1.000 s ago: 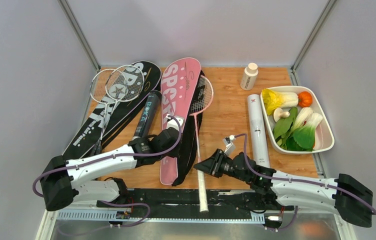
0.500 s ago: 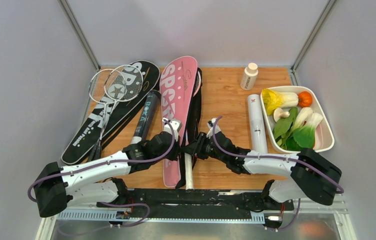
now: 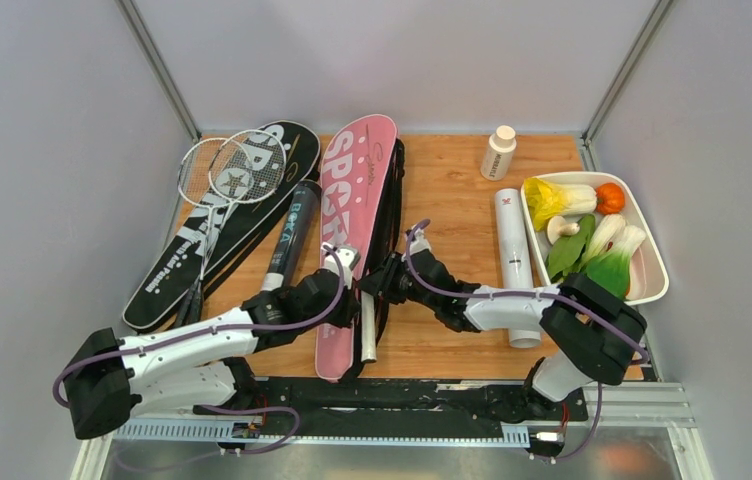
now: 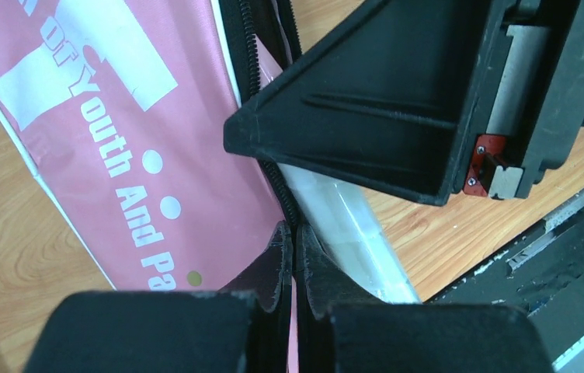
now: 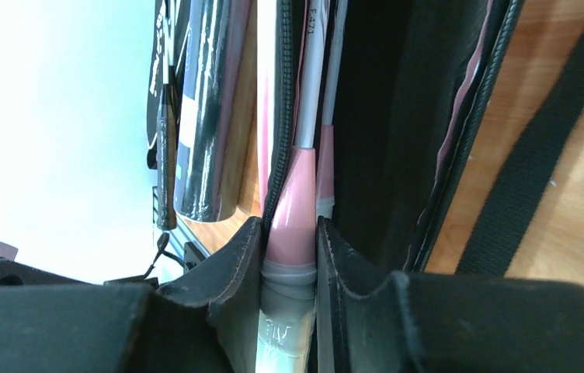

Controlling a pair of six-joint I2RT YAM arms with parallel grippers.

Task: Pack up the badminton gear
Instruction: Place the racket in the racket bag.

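The pink "SPORT" bag (image 3: 352,205) lies in the middle of the table, open along its right side. My left gripper (image 3: 352,292) is shut on the bag's zip edge (image 4: 295,241). My right gripper (image 3: 374,287) is shut on the pink racket's handle (image 5: 290,233), just below its pink cone. The racket's shaft runs into the bag beside a second shaft, and its head is hidden inside. The white grip (image 3: 368,335) sticks out towards me. Two white rackets (image 3: 230,172) lie on the black bag (image 3: 177,265). A black tube (image 3: 290,232) and a white tube (image 3: 514,262) lie flat. No shuttlecocks show.
A small white bottle (image 3: 498,152) stands at the back. A white tray (image 3: 655,285) of toy vegetables sits at the right edge. The bag's black strap (image 5: 533,179) lies on the wood to the right of the bag. Grey walls close in on both sides.
My right gripper has moved left and away from me with the racket. The racket has slid into the pink bag and its head is now hidden. My left gripper kept its hold on the bag's edge.
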